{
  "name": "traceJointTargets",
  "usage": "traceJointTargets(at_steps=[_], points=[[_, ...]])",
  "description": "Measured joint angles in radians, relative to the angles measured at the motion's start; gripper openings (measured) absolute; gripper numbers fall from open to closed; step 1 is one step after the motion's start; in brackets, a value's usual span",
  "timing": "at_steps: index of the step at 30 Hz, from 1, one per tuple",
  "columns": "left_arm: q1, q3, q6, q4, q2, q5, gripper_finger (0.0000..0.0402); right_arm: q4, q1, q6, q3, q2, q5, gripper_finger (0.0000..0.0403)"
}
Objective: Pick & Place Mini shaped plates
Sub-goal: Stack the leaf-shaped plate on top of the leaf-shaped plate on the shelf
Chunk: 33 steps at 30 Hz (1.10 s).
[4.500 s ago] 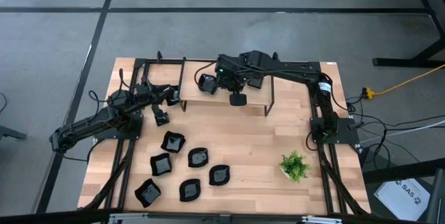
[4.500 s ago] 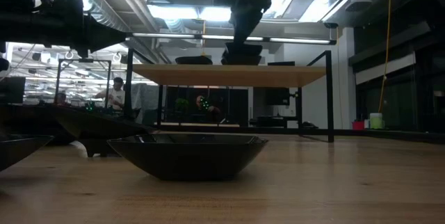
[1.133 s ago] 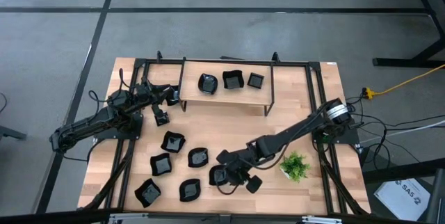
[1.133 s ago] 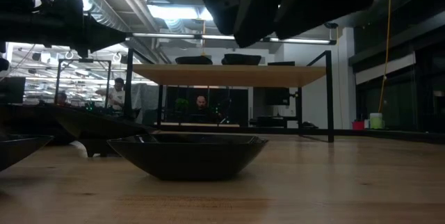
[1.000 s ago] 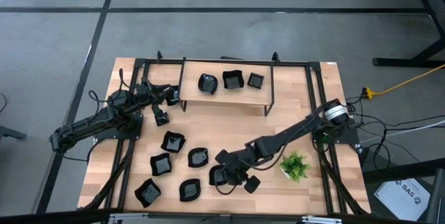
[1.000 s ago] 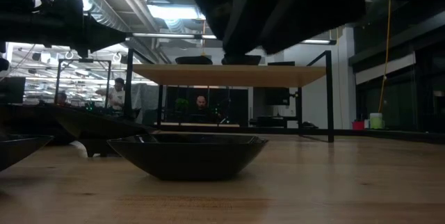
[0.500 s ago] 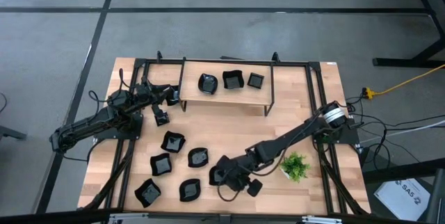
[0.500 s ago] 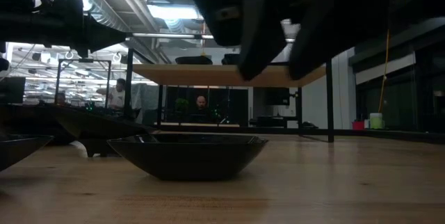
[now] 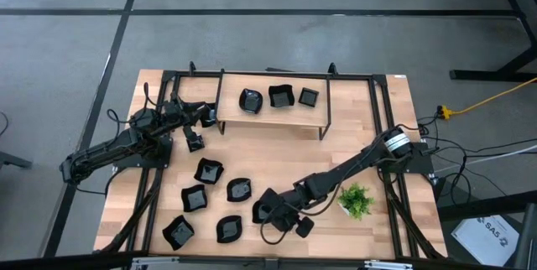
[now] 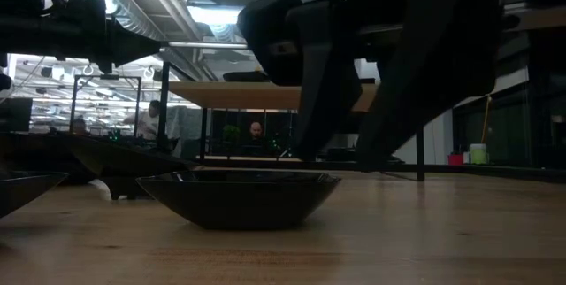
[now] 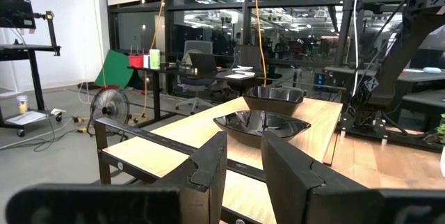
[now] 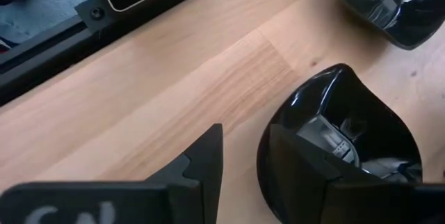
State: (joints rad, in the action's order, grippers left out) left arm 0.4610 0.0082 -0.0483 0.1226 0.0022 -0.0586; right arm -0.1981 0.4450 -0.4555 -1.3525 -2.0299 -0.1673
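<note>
Right gripper point(image 9: 270, 212) is low over the front cluster of mini shaped plates, arm stretched diagonally across the table point(image 9: 352, 148) from its base on the right edge. In the right wrist view its jaws are parted, straddling the near rim of a leaf-like plate point(image 12: 344, 140): one finger point(image 12: 306, 172) sits inside the bowl, the other point(image 12: 201, 158) outside over bare wood. That offset makes sense, a rim pinch is the only way to grab a dish this shallow. I judge nothing is held yet (plate looks flat on the table, jaws not closed on it). A second plate point(image 12: 386, 5) lies just beyond it, apart, so there is room for the pinch. Three plates point(image 9: 279, 96) already sit in a row on the raised shelf point(image 9: 273, 117) at the back, presumably the drop zone; five more point(image 9: 207, 199) remain on the table left of the target. The low view is partly blocked by the right arm, with one dish point(image 10: 237, 196) in front. Left gripper point(image 9: 195, 143) waits near the shelf's left end, fingers point(image 11: 208, 165) slightly apart, holding nothing. The potted plant point(image 9: 356, 199) is just beside the right arm, a snag risk on the lift.
</note>
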Motion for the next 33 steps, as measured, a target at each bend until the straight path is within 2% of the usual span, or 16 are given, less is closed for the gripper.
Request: traceJointTargets(at_steps=[16, 20, 26, 29, 33], points=[[0.0, 0.0, 0.0, 0.0, 0.0, 0.0, 0.0086, 0.022, -0.003, 0.002, 0.0, -0.038, 0.045, 0.0117], [0.0, 0.0, 0.0, 0.0, 0.0, 0.0, 0.0086, 0.022, -0.003, 0.009, 0.0, -0.038, 0.052, 0.0088], [0.0, 0.0, 0.0, 0.0, 0.0, 0.0, 0.0086, 0.016, -0.003, 0.01, 0.0, -0.029, 0.056, 0.001], [0.0, 0.0, 0.0, 0.0, 0.0, 0.0, 0.0086, -0.034, -0.003, 0.022, -0.008, -0.006, 0.083, 0.0009], [0.0, 0.0, 0.0, 0.0, 0.0, 0.0, 0.0086, -0.199, -0.003, 0.064, -0.054, 0.046, 0.088, 0.0004]])
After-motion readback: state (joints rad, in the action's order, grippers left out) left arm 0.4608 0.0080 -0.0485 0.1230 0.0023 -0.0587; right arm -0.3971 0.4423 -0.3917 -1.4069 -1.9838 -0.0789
